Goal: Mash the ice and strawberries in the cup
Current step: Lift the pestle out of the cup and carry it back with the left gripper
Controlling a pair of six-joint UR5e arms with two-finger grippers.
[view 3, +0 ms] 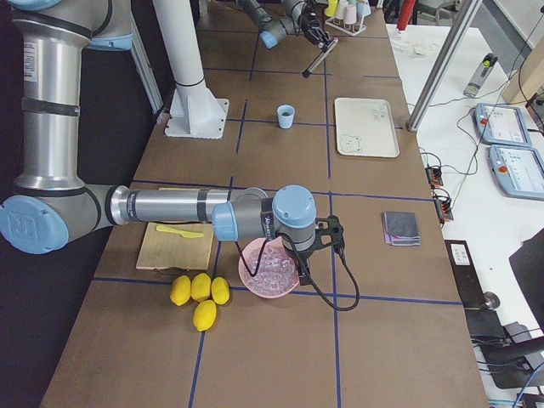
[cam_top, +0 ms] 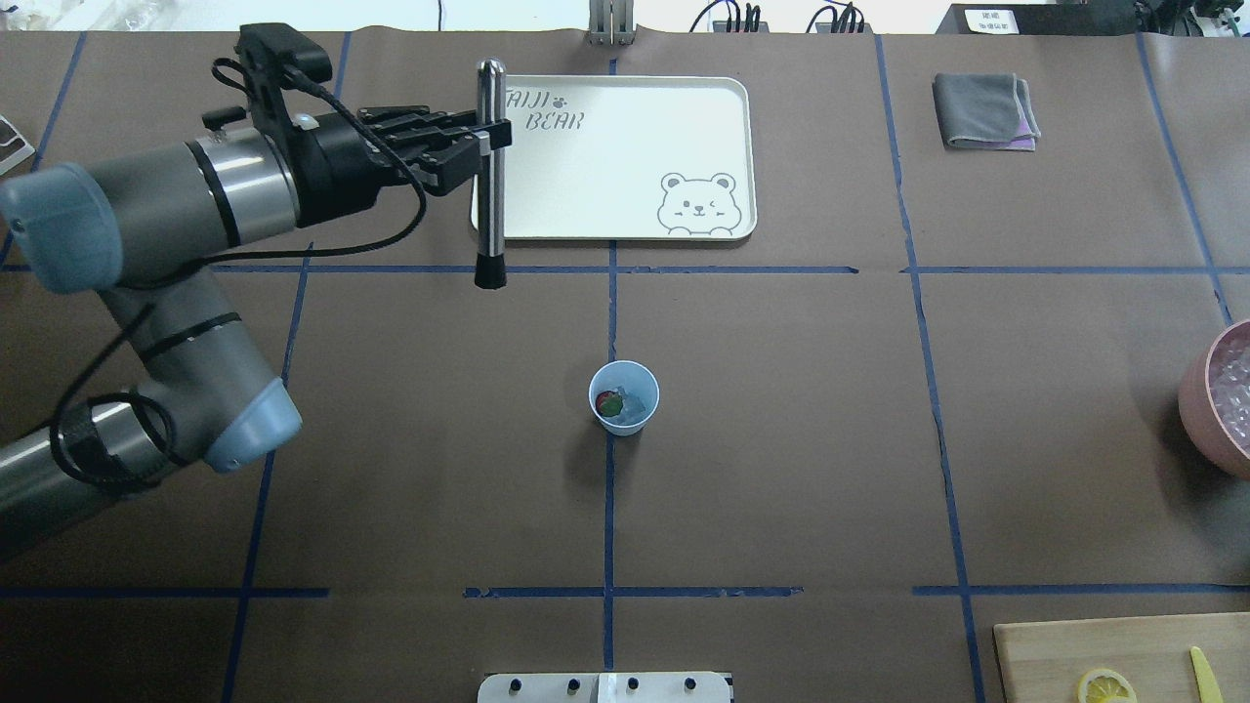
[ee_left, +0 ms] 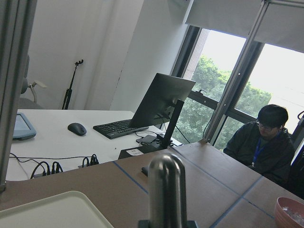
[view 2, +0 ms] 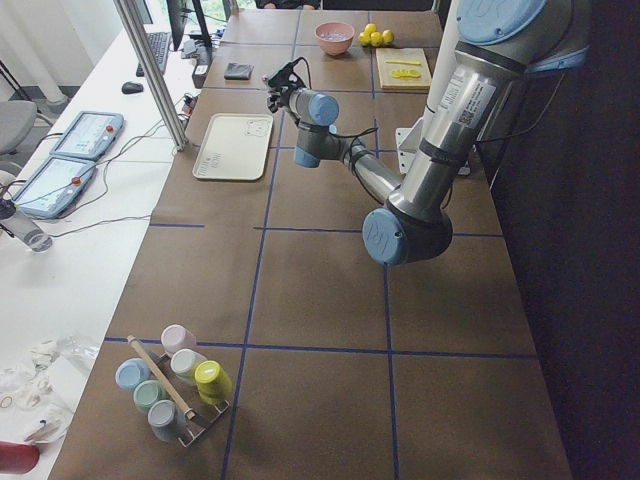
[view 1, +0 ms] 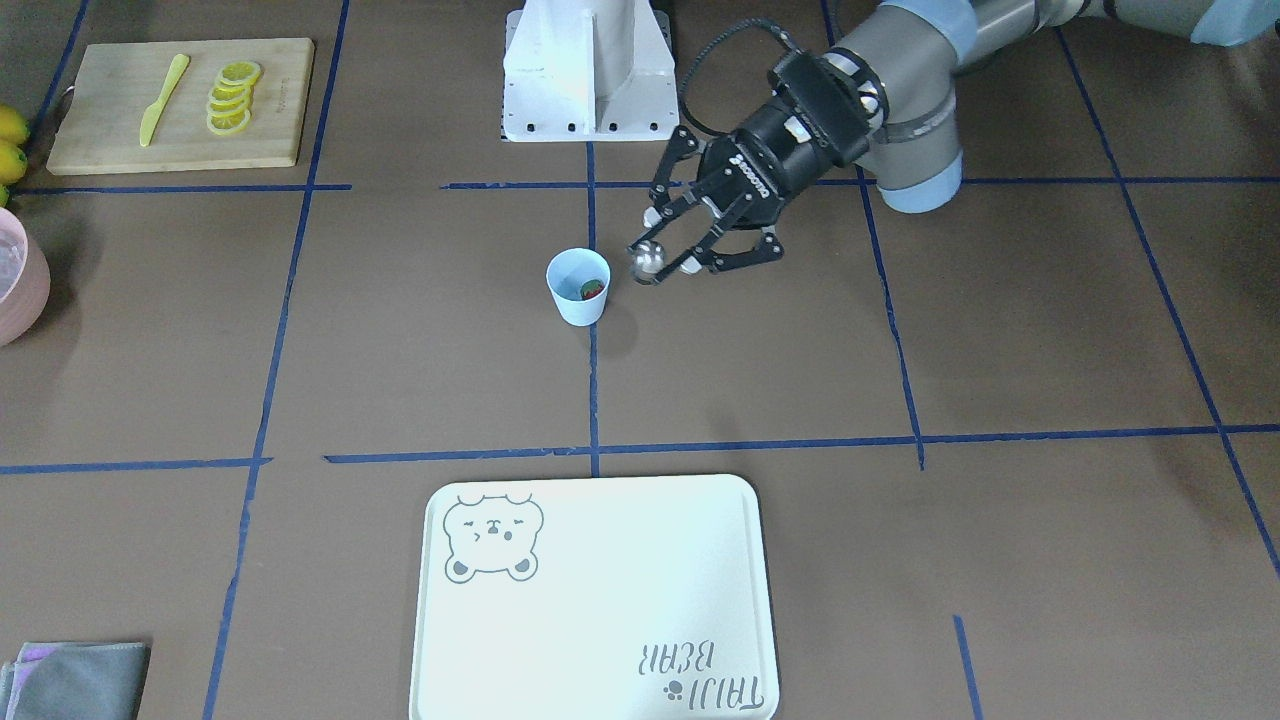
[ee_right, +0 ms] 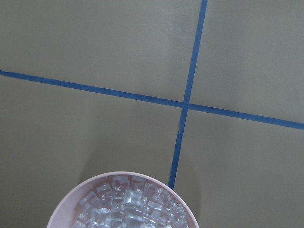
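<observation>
Left jaws grip the muddler (cam_top: 490, 205), well apart from the cup (cam_top: 626, 428).

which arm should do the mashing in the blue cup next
Left. The left gripper is shut on the metal muddler, closer to the cup; the right arm is far off over the pink bowl.

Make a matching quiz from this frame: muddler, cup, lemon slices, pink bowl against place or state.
Things:
1 muddler
2 cup
3 lemon slices
4 pink bowl

Place or state:
A on the cutting board
B holds only ice cubes
C gripped in the left hand
D holds a strawberry

Pairs: 1-C, 2-D, 3-A, 4-B
</observation>
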